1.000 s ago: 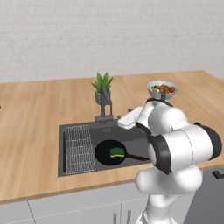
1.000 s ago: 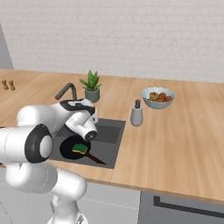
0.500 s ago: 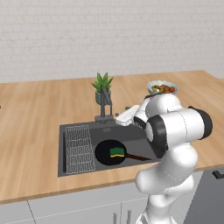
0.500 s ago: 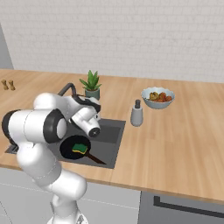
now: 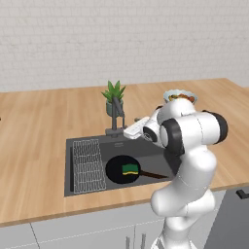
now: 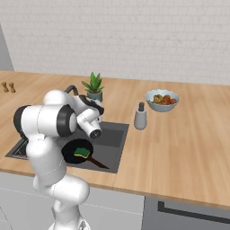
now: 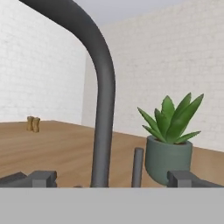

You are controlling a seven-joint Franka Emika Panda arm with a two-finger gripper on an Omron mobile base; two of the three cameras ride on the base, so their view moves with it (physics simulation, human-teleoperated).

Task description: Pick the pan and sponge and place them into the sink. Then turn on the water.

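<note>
Black pan (image 5: pixel 122 169), one, lies on the floor of the dark grey sink (image 5: pixel 92 141), its thin handle (image 5: pixel 154 175) pointing toward the robot's right. One sponge (image 5: pixel 129 168), green over yellow, rests inside the pan. One wire grid rack (image 5: pixel 88 165) occupies the basin's left side. One dark faucet (image 7: pixel 98 78) rises behind the basin, with a short upright lever (image 7: pixel 137 167) just beside it in the hand view; the fingers (image 7: pixel 111 178) stand wide apart, one to either side of the faucet's stem, touching nothing. On the wooden tabletop (image 6: pixel 179 134): one potted plant (image 6: pixel 92 86), one grey dispenser bottle (image 6: pixel 140 117), one pale bowl of food (image 6: pixel 161 99), two small brown shakers (image 6: pixel 8 86).
</note>
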